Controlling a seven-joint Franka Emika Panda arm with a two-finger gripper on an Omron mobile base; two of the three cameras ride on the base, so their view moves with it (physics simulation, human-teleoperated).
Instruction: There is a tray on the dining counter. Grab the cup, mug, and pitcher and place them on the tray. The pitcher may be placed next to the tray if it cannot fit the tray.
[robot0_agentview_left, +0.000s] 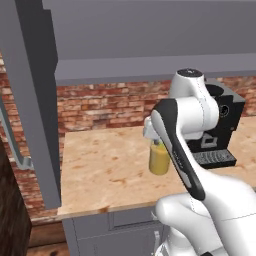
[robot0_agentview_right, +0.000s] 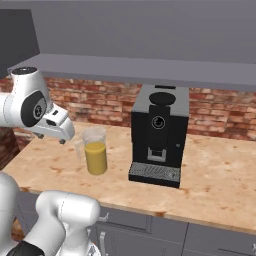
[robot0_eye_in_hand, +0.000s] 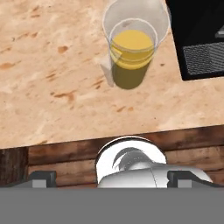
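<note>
The pitcher (robot0_agentview_right: 95, 152), clear glass and about half full of orange-yellow liquid, stands upright on a wood-topped counter (robot0_agentview_right: 215, 170) against the brick wall. It is partly hidden behind my forearm in the left base view (robot0_agentview_left: 159, 161). My gripper (robot0_agentview_right: 61, 140) hangs above the counter's front edge, left of the pitcher and nearer to me, apart from it. In the hand view the pitcher (robot0_eye_in_hand: 133, 48) sits at the top, and the gripper (robot0_eye_in_hand: 113, 177) is open with its fingertips (robot0_eye_in_hand: 42, 177) wide apart and nothing between them. The tray, cup, mug and dining counter are out of view.
A black coffee machine (robot0_agentview_right: 159, 132) stands just right of the pitcher, its drip tray (robot0_eye_in_hand: 203, 59) close beside it. Grey wall cabinets (robot0_agentview_right: 150, 30) hang low over the counter. A tall grey panel (robot0_agentview_left: 30, 100) borders the counter's left end.
</note>
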